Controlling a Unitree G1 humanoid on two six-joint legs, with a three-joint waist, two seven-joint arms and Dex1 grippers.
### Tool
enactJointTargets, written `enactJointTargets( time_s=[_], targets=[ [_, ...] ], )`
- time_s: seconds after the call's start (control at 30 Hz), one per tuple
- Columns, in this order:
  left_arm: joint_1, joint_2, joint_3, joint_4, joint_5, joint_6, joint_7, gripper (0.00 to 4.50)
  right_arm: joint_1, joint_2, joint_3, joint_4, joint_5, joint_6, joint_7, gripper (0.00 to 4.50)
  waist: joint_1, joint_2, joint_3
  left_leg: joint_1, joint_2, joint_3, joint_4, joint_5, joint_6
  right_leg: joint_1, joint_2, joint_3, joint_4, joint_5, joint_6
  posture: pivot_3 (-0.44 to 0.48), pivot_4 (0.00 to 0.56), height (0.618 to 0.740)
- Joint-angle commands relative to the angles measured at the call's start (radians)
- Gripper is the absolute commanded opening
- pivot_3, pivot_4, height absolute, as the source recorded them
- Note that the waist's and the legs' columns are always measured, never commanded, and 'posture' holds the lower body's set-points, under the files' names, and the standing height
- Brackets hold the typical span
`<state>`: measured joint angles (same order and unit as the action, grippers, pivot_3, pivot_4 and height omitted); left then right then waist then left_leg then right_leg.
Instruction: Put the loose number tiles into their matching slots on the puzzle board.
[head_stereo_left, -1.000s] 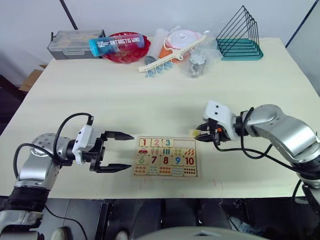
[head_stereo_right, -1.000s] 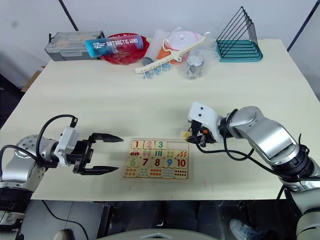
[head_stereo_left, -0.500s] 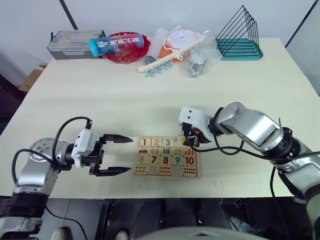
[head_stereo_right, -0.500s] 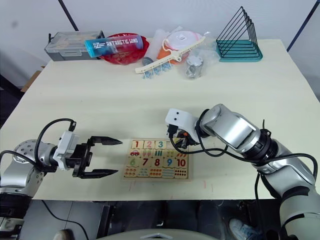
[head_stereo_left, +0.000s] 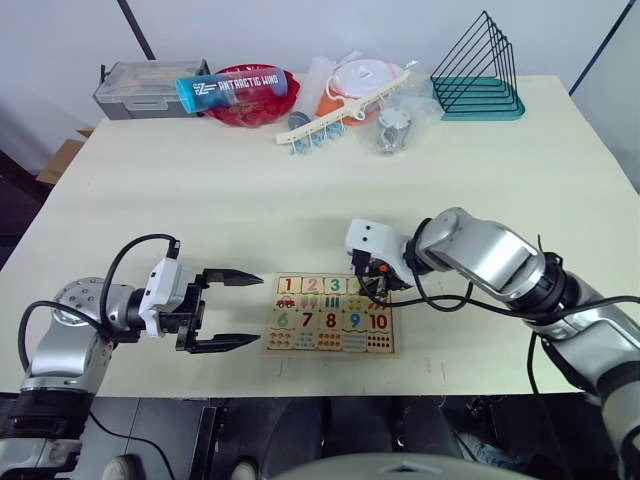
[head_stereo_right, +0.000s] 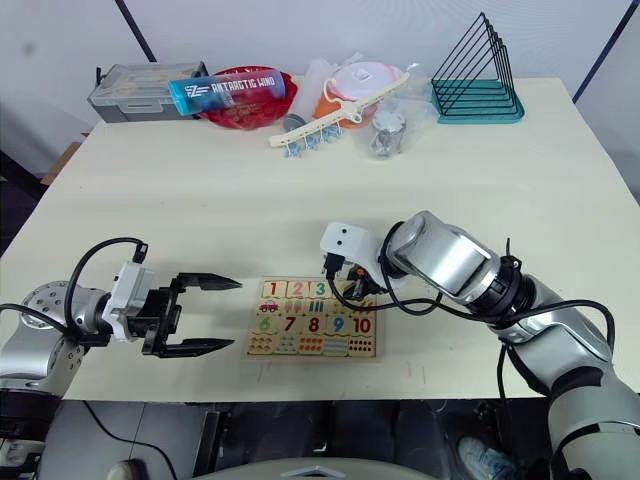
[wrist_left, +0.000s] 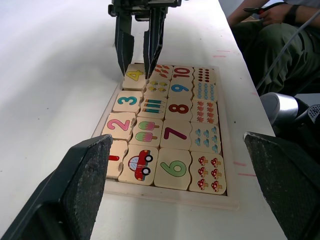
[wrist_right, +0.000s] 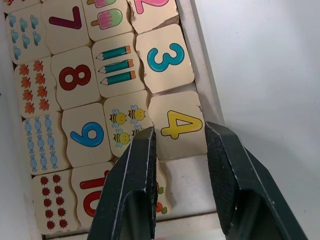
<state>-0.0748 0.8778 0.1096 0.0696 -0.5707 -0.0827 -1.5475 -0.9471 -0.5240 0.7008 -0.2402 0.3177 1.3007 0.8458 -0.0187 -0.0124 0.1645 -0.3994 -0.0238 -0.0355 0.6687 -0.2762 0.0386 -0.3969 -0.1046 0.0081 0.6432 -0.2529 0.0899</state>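
**A:** Where is the tile placed relative to the right gripper (wrist_right: 179, 137)?

**B:** The number 4 tile (wrist_right: 176, 126) is seen between the two black fingers, in the fourth slot of the top row on the puzzle board (head_stereo_left: 331, 315), right beside the 3 tile (wrist_right: 164, 60). The jaws are set apart, one finger at each side edge of the tile; whether the pads press on it cannot be told. The fifth slot (wrist_right: 186, 186) beside it is bare.

**A:** And the left gripper (head_stereo_left: 236, 309)?

**B:** It is held just above the table (head_stereo_left: 300, 200), a little left of the board, with its jaws spread wide and nothing between them.

**A:** How is the tile described?

**B:** A small square of light wood is shown, printed with a yellow 4. It lies flat, slightly askew in its recess. Tiles 1 (head_stereo_left: 289, 285), 2 (wrist_left: 119, 124) and 3 are seated in the same row, above wavy-edged pieces numbered 6 to 10 and small counting pictures.
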Motion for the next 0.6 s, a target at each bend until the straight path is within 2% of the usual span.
enactJointTargets(
  time_s=[0.03, 0.6],
  targets=[
    [0.006, 0.006, 0.036, -0.027, -0.004, 0.002, -0.001, 4.50, -0.035, 0.015, -0.004, -0.015, -0.002, -0.002, -0.006, 0.86, -0.001, 0.000, 0.000, 0.000, 0.000, 0.000, 0.000, 0.000, 0.000, 0.000, 0.000, 0.000, 0.000, 0.000, 0.000, 0.000, 0.150, 0.740],
    [0.011, 0.006, 0.039, -0.033, -0.003, 0.010, -0.002, 4.50, -0.041, 0.021, 0.014, -0.005, 0.001, -0.023, 0.004, 0.86, -0.002, 0.000, 0.000, 0.000, 0.000, 0.000, 0.000, 0.000, 0.000, 0.000, 0.000, 0.000, 0.000, 0.000, 0.000, 0.000, 0.150, 0.740]
  ],
)
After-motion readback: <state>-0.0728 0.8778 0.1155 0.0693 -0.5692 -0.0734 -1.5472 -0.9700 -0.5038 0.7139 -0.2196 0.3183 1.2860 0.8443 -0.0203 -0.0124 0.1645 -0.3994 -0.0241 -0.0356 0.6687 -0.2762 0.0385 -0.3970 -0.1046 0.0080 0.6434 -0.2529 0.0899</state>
